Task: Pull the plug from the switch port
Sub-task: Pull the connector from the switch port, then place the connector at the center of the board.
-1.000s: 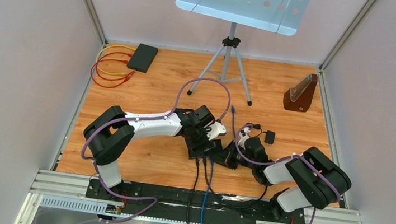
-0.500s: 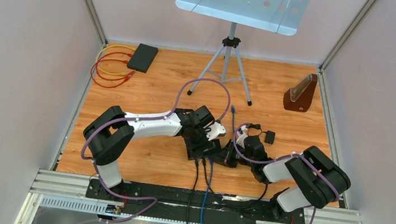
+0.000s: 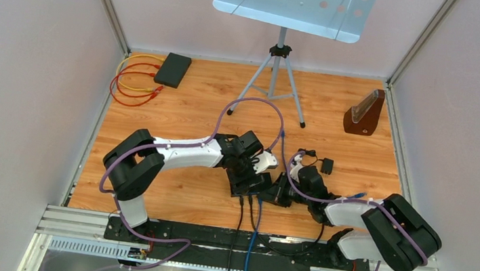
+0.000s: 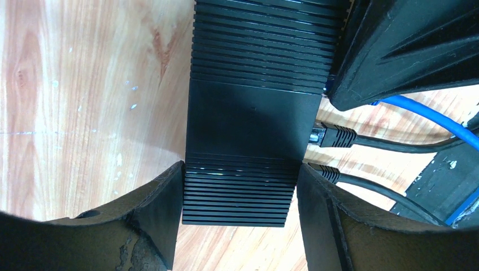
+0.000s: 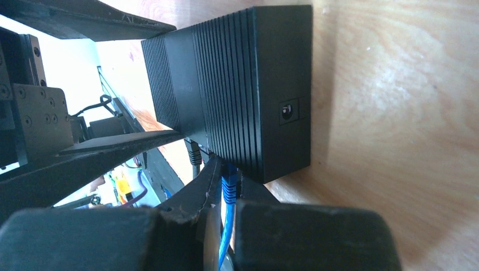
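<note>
Left gripper (image 4: 240, 172) straddles a black ribbed switch (image 4: 248, 113). Its two fingers (image 4: 155, 217) press against opposite sides of the case, so its jaws are spread as wide as the box and clamped on it. The switch lies flat on the wooden table (image 3: 169, 192), near the middle and a little toward the near edge.

The right gripper (image 5: 229, 197) reaches in from the right, just beside the left one. Its jaws are almost fully closed and pinch the blue plug (image 5: 228, 185). The plug sits against the switch's port face, at the end nearest the right arm. Whether it is fully seated in its port cannot be told. Its blue cable (image 3: 254, 236) runs off toward the near edge of the table. Two black plugs (image 4: 334, 136) sit in ports next to it, their cables trailing the same way.

At the far side stand a music stand (image 3: 286, 4) and, to the right, a wooden metronome (image 3: 364, 113).
</note>
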Robot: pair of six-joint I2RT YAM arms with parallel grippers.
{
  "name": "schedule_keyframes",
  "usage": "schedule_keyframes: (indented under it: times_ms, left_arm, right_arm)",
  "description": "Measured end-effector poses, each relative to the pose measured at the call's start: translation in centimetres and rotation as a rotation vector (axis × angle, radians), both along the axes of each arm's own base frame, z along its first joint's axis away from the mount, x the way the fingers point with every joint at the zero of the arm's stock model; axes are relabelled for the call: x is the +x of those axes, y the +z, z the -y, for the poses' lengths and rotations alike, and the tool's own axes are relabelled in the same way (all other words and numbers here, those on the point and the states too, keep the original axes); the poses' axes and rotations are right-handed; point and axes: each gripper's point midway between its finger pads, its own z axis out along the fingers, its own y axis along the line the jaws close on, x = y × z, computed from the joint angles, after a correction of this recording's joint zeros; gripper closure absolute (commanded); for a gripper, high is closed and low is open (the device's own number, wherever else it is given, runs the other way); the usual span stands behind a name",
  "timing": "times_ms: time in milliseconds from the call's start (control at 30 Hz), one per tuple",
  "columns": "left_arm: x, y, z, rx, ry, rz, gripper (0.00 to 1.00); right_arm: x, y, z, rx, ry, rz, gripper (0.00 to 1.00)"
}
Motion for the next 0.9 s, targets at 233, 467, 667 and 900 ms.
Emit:
schedule_keyframes:
  times_ms: [233, 467, 667, 900]
  left_arm:
    - [-0.2, 0.0, 0.5, -0.006, -0.023, -0.01, 0.49]
    - [-0.1, -0.1, 0.9, -0.013, -0.024, -0.016, 0.49]
    - [-0.1, -0.1, 0.9, -0.014, -0.021, -0.017, 0.36]
    - [0.2, 0.2, 0.9, -0.055, 0.026, 0.018, 0.12]
  right_arm:
    - [-0.8, 0.1, 0.4, -0.009, 0.021, -0.009, 1.0]
    - [-2.4, 1.0, -0.6, 0.024, 0.135, -0.073, 1.0]
    - [-2.0, 0.9, 0.0, -0.01, 0.08, -0.077, 0.97]
    - [0.5, 2.0, 2.5, -0.112, -0.101, 0.032, 0.4]
